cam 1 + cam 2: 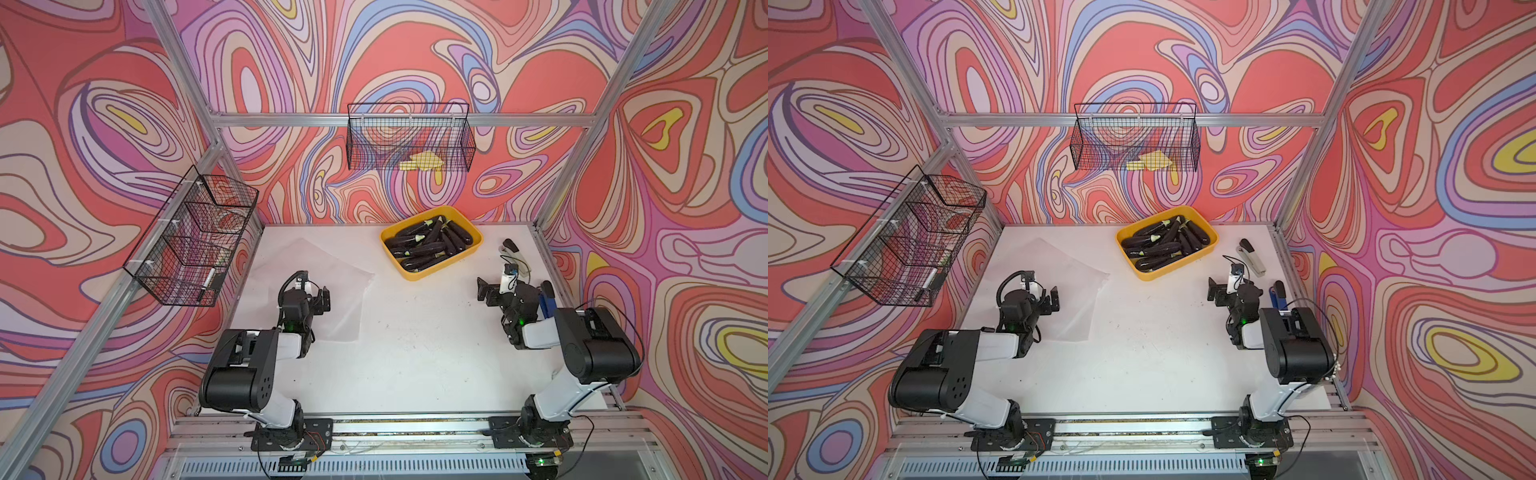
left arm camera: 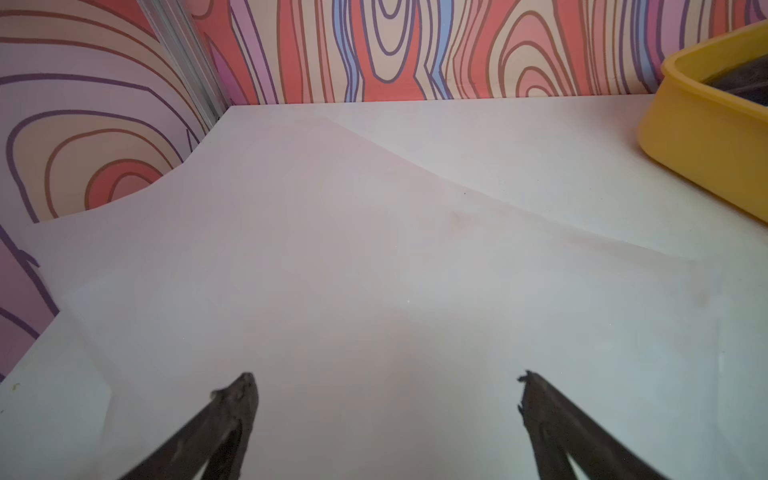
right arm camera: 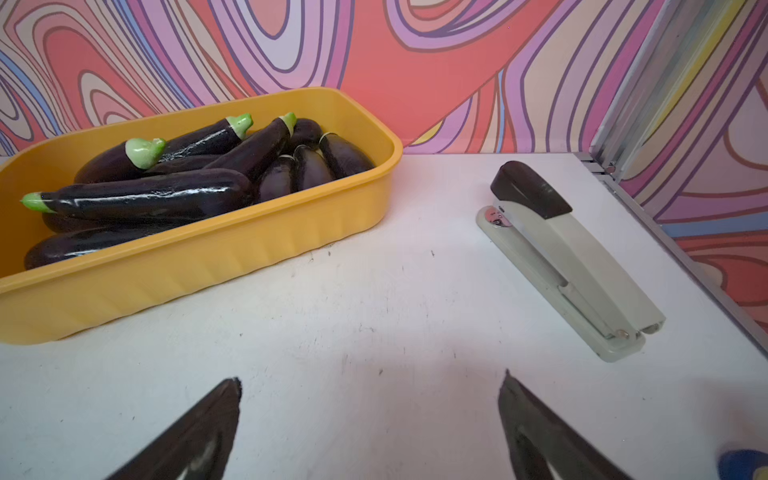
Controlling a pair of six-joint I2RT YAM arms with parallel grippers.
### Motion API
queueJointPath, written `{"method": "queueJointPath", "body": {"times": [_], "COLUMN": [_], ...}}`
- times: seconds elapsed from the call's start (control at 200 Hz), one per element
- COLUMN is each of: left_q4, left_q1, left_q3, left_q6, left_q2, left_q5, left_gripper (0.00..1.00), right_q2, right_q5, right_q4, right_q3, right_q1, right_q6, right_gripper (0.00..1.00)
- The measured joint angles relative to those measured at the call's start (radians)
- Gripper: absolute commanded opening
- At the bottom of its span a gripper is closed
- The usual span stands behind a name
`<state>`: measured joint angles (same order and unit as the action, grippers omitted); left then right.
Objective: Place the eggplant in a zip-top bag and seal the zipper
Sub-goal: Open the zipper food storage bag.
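Note:
Several dark purple eggplants (image 1: 430,243) (image 3: 145,199) with green caps lie piled in a yellow tray (image 1: 478,240) (image 3: 208,257) at the back of the white table. A clear zip-top bag (image 1: 345,291) (image 1: 1075,291) (image 2: 374,249) lies flat on the table's left half, and I cannot make out its zipper. My left gripper (image 1: 323,298) (image 2: 386,376) hovers over the bag's near part, open and empty. My right gripper (image 1: 484,291) (image 3: 372,377) is open and empty over bare table, in front of the tray and a little to its right.
A grey stapler (image 1: 513,251) (image 3: 573,257) lies at the back right, and a blue-handled tool (image 1: 548,297) lies beside the right arm. Black wire baskets hang on the left wall (image 1: 195,237) and the back wall (image 1: 409,137). Aluminium posts frame the table.

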<state>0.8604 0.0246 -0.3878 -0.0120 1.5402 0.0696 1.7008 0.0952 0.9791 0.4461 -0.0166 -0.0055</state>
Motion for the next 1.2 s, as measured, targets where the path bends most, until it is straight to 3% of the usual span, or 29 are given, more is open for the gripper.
{"method": "queueJointPath", "body": {"times": [0.896,1.042,1.197], "left_q4": [-0.009,-0.336,-0.698], "left_q1": [-0.012,-0.002,0.089], "left_q3": [0.000,-0.134,-0.465], "left_q6": [0.001,0.008,-0.073], "left_q2": [0.000,-0.136,-0.283], "left_q5": [-0.048,-0.036,0.000], "left_gripper": [0.99,0.99,0.99], "right_q2": [0.000,-0.121,-0.311], "right_q5": [0.007,-0.025,-0.053], "right_q4": [-0.009,-0.215,-0.419], "right_q3": [0.001,0.053,0.186], "right_q1": [0.000,0.000,0.013], "right_q6": [0.000,0.009,0.073], "right_gripper": [0.98,0.99,0.98]}}
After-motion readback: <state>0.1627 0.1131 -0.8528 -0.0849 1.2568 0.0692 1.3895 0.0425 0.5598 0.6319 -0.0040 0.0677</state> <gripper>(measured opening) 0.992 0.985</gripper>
